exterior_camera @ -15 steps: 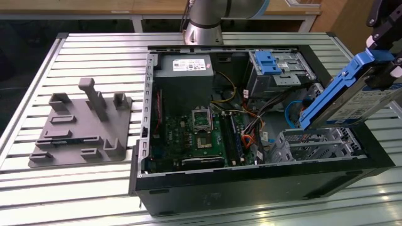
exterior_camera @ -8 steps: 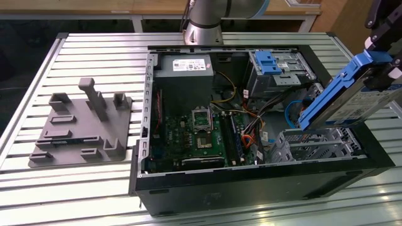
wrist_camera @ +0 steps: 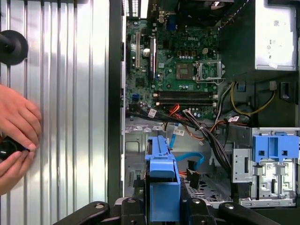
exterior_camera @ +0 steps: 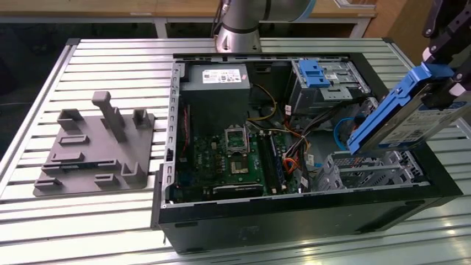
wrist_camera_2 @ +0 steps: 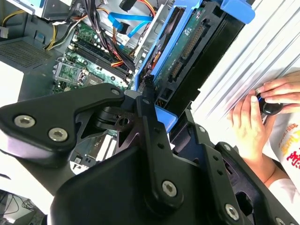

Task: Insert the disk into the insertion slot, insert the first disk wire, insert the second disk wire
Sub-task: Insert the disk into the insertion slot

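While the gripper (exterior_camera: 444, 83) hangs at the exterior view's right, it clamps the disk (exterior_camera: 407, 120) by its upper end, and the disk is tilted, with its lower end just above the insertion slot (exterior_camera: 368, 168) and not inside it. In the second wrist view the black fingers (wrist_camera_2: 149, 110) seem to press on the blue carrier from both sides, though the contact itself is partly hidden. The slot stands in the near right corner of the open computer case (exterior_camera: 294, 208). Farther back in the case is the grey bay (exterior_camera: 335, 91) with a blue latch (exterior_camera: 312, 74), and the green motherboard (exterior_camera: 235, 160) lies to the left of the slot. A grey fixture (exterior_camera: 96, 149) rests on the slatted table (exterior_camera: 110, 61), well apart from the case on the left. In the first wrist view a person's hands (wrist_camera: 16, 124) are on the table beside the case.
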Action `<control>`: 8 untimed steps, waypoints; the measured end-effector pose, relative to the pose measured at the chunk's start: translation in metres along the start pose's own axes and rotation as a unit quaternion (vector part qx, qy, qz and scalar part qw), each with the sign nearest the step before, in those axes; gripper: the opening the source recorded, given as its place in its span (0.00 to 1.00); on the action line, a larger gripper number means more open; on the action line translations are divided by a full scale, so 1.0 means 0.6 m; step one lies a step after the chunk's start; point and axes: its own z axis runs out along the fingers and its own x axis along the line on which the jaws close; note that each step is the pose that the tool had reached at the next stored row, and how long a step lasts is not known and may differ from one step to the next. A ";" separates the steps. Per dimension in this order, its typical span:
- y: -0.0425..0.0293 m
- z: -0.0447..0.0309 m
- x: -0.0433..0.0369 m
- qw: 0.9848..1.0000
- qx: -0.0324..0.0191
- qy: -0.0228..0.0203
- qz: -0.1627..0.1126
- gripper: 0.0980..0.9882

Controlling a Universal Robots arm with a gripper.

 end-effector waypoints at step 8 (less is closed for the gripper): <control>0.002 0.013 -0.005 1.000 0.000 0.000 0.000 0.30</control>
